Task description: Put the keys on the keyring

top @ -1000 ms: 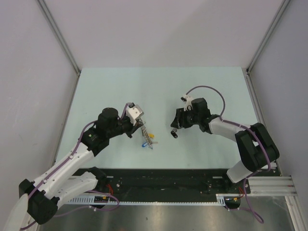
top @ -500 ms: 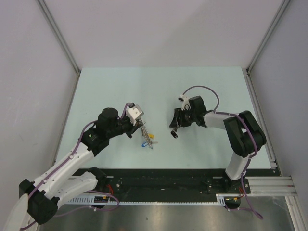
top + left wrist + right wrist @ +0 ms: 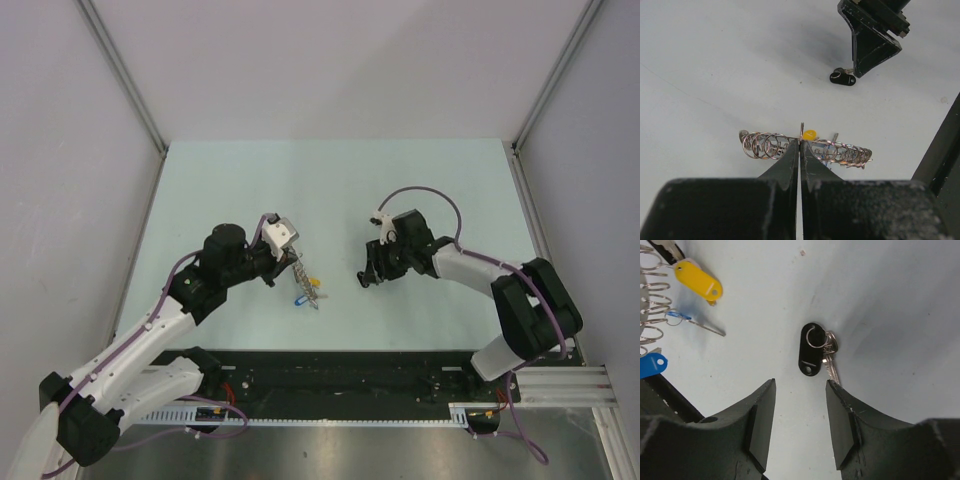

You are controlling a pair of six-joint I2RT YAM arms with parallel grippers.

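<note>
Black key (image 3: 809, 357), right pincer (image 3: 800, 383) spread, keyring (image 3: 765, 145) clamped

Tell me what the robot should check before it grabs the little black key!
1. The right gripper is open: ok.
2. The black key lies alone on the table, touching no other key: ok.
3. The black key sits between the right fingers: not ok, it lies just past their tips.
4. The left gripper is shut on the keyring: ok.
5. The yellow key and blue key are out of the way: ok, both lie off to one side.
6. The keyring has a free loop for it: cannot tell.
</note>
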